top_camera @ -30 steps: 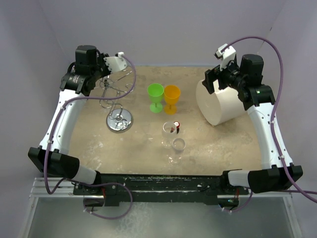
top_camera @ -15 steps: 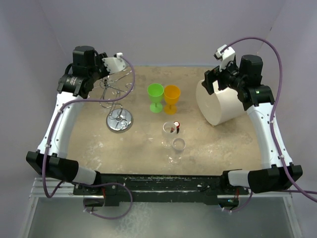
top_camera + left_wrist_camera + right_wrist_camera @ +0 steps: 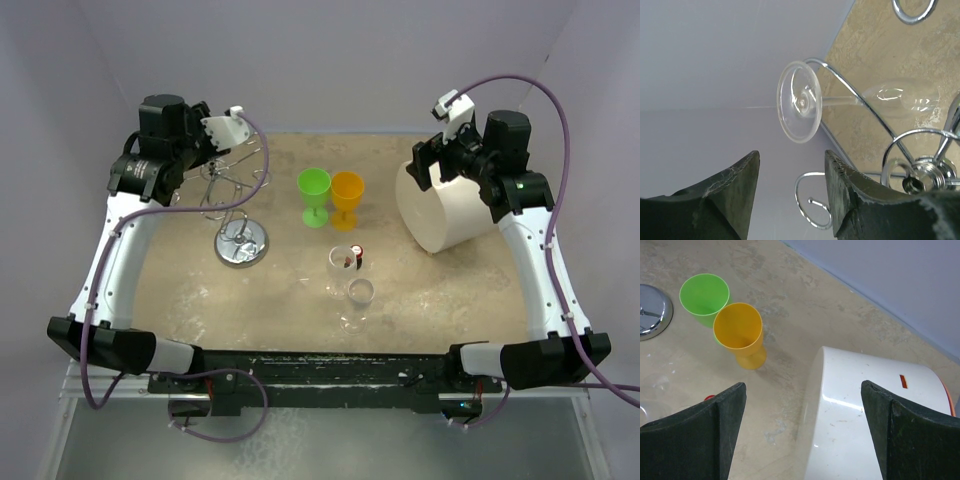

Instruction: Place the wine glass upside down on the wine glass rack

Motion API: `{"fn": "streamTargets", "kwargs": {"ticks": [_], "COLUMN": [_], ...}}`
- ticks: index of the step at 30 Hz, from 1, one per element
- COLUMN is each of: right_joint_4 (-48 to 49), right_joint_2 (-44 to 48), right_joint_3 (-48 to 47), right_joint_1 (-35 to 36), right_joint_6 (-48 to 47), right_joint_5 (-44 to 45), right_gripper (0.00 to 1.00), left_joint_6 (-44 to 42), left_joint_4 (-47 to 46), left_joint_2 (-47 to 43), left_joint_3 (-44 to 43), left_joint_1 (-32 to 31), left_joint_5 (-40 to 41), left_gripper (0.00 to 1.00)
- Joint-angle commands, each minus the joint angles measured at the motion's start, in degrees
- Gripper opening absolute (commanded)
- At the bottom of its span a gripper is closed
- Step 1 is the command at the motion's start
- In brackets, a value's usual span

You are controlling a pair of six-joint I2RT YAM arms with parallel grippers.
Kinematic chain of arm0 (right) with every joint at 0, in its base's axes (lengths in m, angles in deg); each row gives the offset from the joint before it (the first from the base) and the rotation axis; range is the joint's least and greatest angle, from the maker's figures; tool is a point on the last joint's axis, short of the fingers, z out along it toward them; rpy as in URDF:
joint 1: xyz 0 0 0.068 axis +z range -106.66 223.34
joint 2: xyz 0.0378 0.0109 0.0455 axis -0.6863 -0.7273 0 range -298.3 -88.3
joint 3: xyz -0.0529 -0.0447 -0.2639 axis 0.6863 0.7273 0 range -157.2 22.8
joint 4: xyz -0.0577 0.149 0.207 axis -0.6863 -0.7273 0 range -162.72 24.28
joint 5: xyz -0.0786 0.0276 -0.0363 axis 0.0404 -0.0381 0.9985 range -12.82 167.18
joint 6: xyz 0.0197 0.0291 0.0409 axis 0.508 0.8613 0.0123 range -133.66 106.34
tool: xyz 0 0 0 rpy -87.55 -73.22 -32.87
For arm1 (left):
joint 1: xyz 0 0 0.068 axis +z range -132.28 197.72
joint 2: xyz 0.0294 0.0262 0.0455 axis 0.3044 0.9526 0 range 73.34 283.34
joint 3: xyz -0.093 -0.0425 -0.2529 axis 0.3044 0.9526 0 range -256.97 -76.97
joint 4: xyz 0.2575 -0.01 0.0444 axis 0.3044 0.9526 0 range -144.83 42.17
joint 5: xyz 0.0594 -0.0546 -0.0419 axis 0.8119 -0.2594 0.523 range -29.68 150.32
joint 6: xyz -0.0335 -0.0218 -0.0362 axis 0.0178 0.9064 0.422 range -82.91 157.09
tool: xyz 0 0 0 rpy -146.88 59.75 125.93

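Wine glass [image 3: 799, 101] hangs on rack [image 3: 241, 243] wire arm, foot twd L gripper [image 3: 791, 167], bowl twd table, stem axis running across L wrist view to the right. L jaws apart, nothing betw them, just clear of foot. R gripper [image 3: 801, 388] gaping, empty, well apart over white cylinder [image 3: 840, 390]; green cup [image 3: 704, 292], orange cup [image 3: 737, 325] between arms.

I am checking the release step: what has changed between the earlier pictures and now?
The left pincer opened, let go of the wine glass hanging on the rack, and drew back leftward. The right pincer and white cylinder stayed put.
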Motion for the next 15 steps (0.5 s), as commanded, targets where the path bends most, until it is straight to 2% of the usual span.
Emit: {"fn": "streamTargets", "kwargs": {"ticks": [1, 15], "right_joint_4": [2.50, 2.65], "right_joint_2": [0.45, 1.15], "right_joint_3": [-0.08, 0.45], "right_joint_1": [-0.16, -0.16], "right_joint_6": [0.63, 0.34], "right_joint_5": [-1.48, -1.25], "right_gripper": [0.99, 0.99], "left_joint_6": [1.48, 5.74], "left_joint_4": [0.91, -5.52], "left_joint_2": [-2.09, -1.27], "left_joint_3": [-0.76, -4.77], "left_joint_1": [0.15, 0.15], "left_joint_5": [0.58, 3.99], "left_gripper": [0.59, 0.58]}}
